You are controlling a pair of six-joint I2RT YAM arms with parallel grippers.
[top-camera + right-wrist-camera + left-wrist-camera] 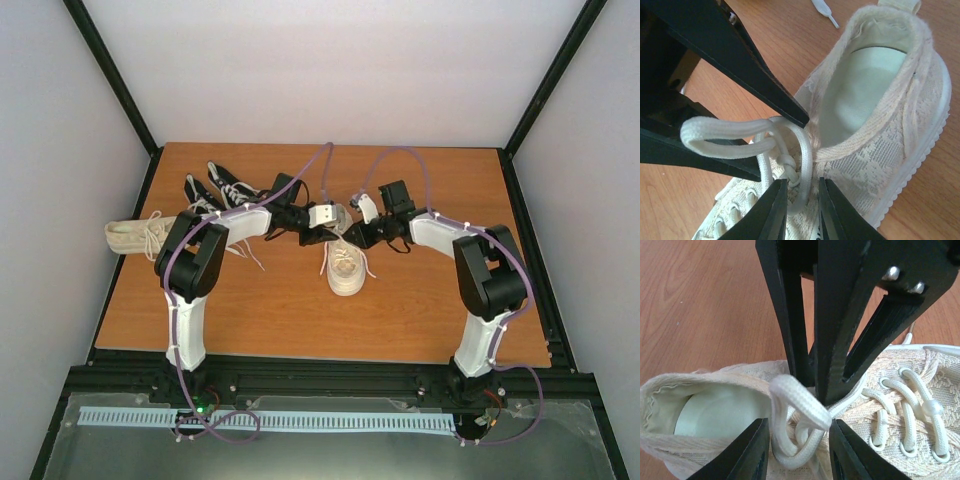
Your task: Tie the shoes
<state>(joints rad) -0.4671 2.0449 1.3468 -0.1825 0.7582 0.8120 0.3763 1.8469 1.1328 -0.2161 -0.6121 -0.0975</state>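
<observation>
Wooden tabletop [250, 310], white walls [330, 70]: 1 cream shoe [346, 270] lies at the centre, toe near. The right gripper [802, 192] is closing on a lace loop [803, 150] above the tongue. The left gripper [799, 440] straddles a second loop [800, 407], fingers partly apart; I cannot tell whether it grips.

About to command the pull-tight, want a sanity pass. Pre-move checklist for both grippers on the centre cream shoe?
1. Lace loop between the left gripper fingers: ok.
2. Left gripper clamped on it: cannot tell.
3. Lace strand inside the right gripper narrow gap: ok; clamped: not yet.
4. Knot formed: ok; tightness: cannot tell.
5. Cream shoe upright on the table: ok.
6. Black shoes clear of the left arm: cannot tell; they lie close beside it.
</observation>
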